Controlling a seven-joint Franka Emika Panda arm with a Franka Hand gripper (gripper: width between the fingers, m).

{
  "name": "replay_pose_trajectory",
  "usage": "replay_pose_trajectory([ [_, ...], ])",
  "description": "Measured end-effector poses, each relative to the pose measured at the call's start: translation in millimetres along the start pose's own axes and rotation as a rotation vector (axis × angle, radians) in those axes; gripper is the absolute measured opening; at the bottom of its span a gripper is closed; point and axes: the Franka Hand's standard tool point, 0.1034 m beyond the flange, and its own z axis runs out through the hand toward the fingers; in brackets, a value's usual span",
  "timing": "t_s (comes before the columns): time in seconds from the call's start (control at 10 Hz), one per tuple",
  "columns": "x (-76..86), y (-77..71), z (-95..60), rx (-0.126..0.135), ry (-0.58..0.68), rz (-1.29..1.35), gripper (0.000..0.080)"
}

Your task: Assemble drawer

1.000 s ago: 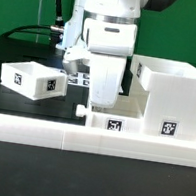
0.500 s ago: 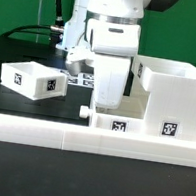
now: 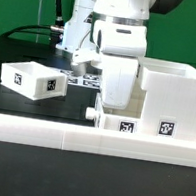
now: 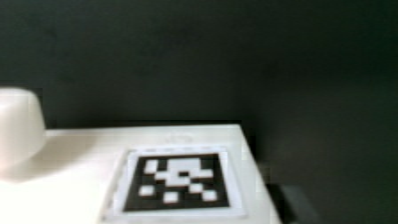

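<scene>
Two drawer parts, small box (image 3: 28, 79) and casing (image 3: 173, 91), sit apart, unjoined; gripper (image 3: 115, 107) low beside casing, fingers hidden, can't tell its state.

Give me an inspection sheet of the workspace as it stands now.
Surface: matte black table top, edged in front by a long low white border wall.
Job's things: small white open-topped plastic box at the exterior view's left; large white cube-shaped plastic casing at its right; low white tagged piece beneath the arm.
Clutter: nothing seen.
Grippers: white gripper low over the tagged piece; fingers hidden, state unclear.
Cables: black cables behind, apart from the parts.
Surroundings: green backdrop; marker board.
</scene>
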Motion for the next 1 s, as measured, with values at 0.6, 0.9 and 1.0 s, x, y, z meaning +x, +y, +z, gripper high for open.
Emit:
replay_pose_trajectory([
  [0.6, -1.7, 10.0, -30.9, -0.013, -0.013, 0.008, 0.0645],
  [0.9, -10.6, 23.8, -61.8, -0.017, -0.029, 0.008, 0.0649],
  [1.0, -19.9, 28.4, -63.6, -0.024, -0.031, 0.0, 0.0649],
])
